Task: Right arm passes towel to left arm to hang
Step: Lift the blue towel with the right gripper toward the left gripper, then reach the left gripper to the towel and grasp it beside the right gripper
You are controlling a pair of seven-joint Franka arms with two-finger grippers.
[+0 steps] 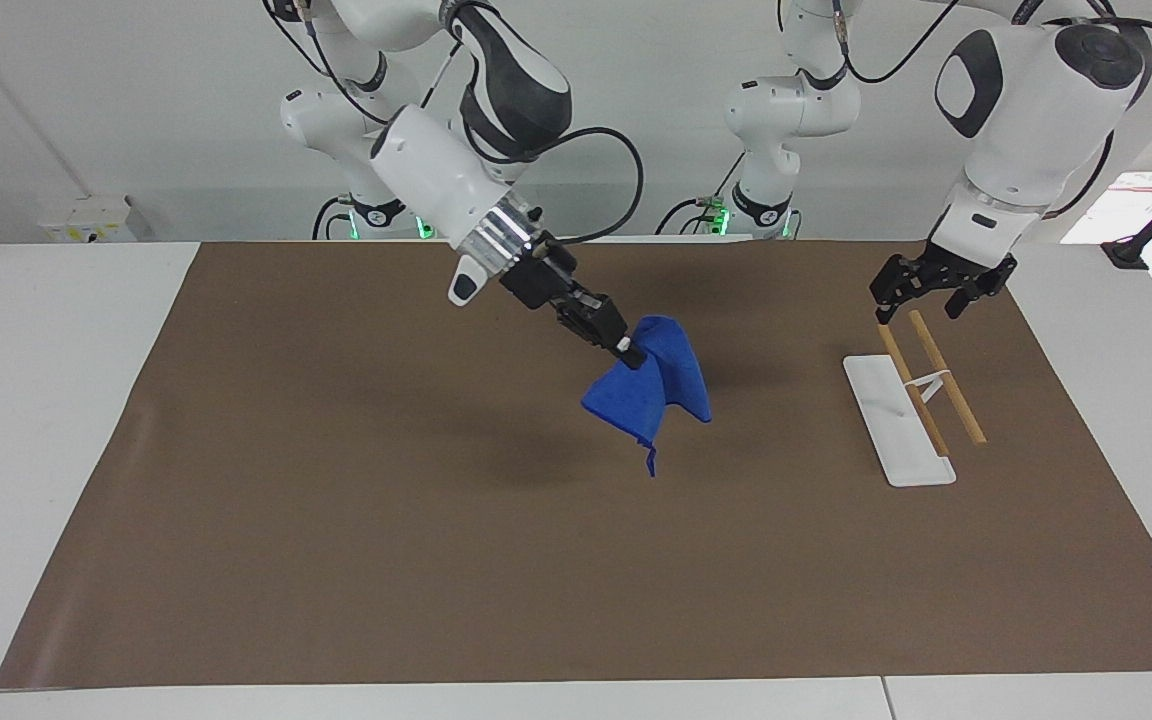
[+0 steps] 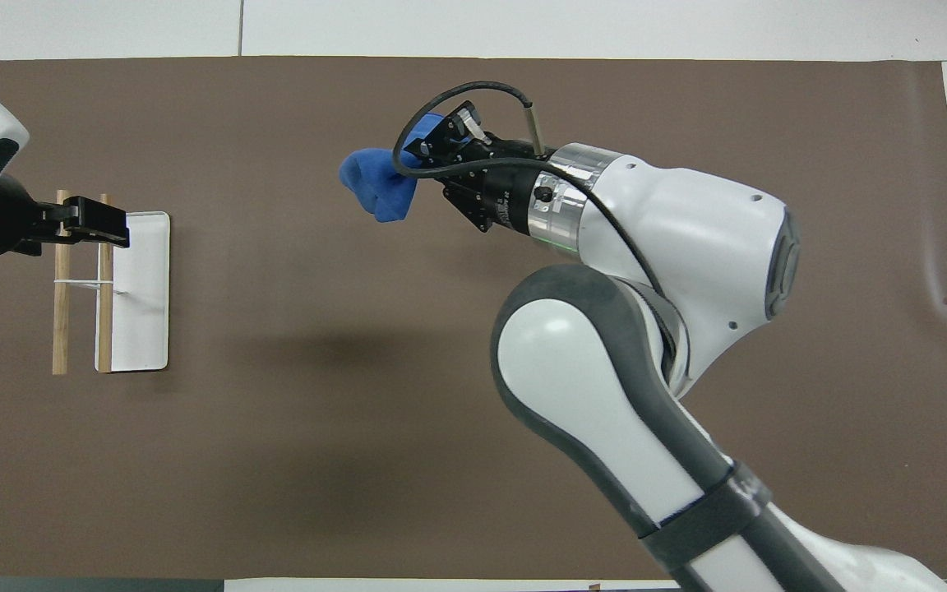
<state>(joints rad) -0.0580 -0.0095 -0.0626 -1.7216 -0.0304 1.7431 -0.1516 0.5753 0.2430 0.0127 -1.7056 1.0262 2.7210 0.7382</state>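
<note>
Right pincer (image 1: 624,350) clamped on towel (image 1: 651,395), airborne | left pincer (image 1: 926,290) spread above rack (image 1: 901,420)

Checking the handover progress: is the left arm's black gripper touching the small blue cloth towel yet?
Apart. The facing view shows the left gripper over the wooden rack, with bare brown mat between it and the towel hanging from the right gripper.

Right arm (image 1: 436,175): white shell, grey-black joint bands, silver wrist ring, looping black cable. Left arm (image 1: 1021,120): white, black oval patches.
</note>
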